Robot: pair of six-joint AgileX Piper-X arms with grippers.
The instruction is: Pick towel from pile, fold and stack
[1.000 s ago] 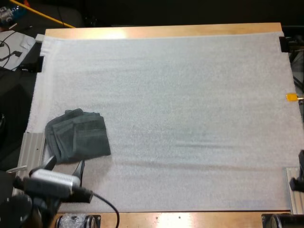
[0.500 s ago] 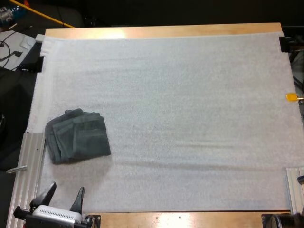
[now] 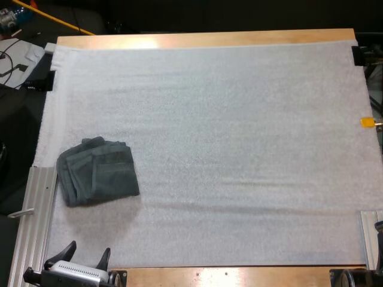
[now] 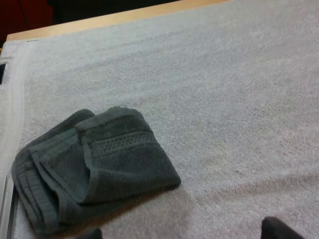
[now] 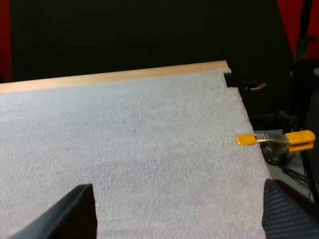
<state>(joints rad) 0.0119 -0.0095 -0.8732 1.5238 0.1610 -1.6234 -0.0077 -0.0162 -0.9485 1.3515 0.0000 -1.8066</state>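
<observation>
Left claw [image 3: 85, 256] is at the near-left corner of the mat [image 3: 239, 149], right by the table's [image 3: 239, 276] near wood strip. Its two fingers [image 3: 63, 254] are spread wide w/ nothing between them, only mat under the gap.

The towel [image 3: 99, 170] is a dark grey-green one, folded, flat on the left part of the mat. It lies farther in than my left claw and well apart from it, no contact. Its left side is just beside the metal rail [image 3: 37, 197] along the mat's edge (touching or not, can't tell).

From my left wrist, the towel [image 4: 94, 169] lies ahead of the left claw [image 4: 184, 234], off to one side and not between the tips. The top layer has a waffle band across it, and several folded layers show at one end. The rest there is bare mat [image 4: 224, 99], w/ the table's [image 4: 124, 17] far strip beyond.

Right claw [image 5: 179, 214] is also spread wide, gripping nothing, over bare mat [image 5: 124, 139] near its right side. The table's [image 5: 124, 74] far strip is ahead of it.
</observation>
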